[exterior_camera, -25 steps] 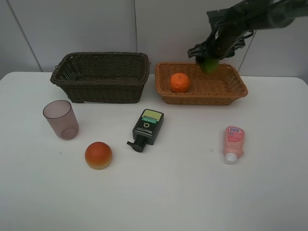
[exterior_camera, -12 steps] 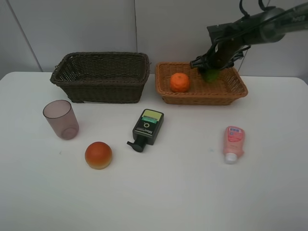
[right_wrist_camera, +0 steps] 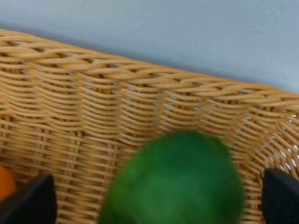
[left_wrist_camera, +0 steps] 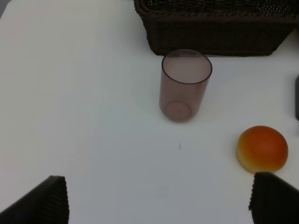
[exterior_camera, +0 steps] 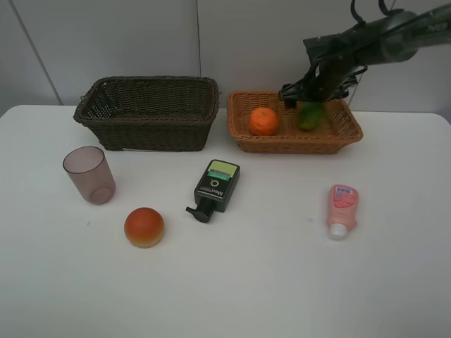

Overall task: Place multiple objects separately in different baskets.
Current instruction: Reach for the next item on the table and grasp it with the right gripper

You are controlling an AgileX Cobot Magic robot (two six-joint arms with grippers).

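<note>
The green fruit (exterior_camera: 309, 116) lies in the light basket (exterior_camera: 296, 144), at 3 o'clock of the orange (exterior_camera: 263, 120). The right gripper (exterior_camera: 308, 95) hangs just over it, jaws wide apart, not touching it. The left gripper (left_wrist_camera: 159, 200) is spread too, holding nothing.

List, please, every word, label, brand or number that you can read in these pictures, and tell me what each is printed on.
Pump bottle: white lettering on its dark body, below a yellow-green panel; too small to read.
Pink tube: a label with blue and red print; too small to read.
Cup, bun, orange, green fruit, dark basket, light basket: no print visible.
</note>
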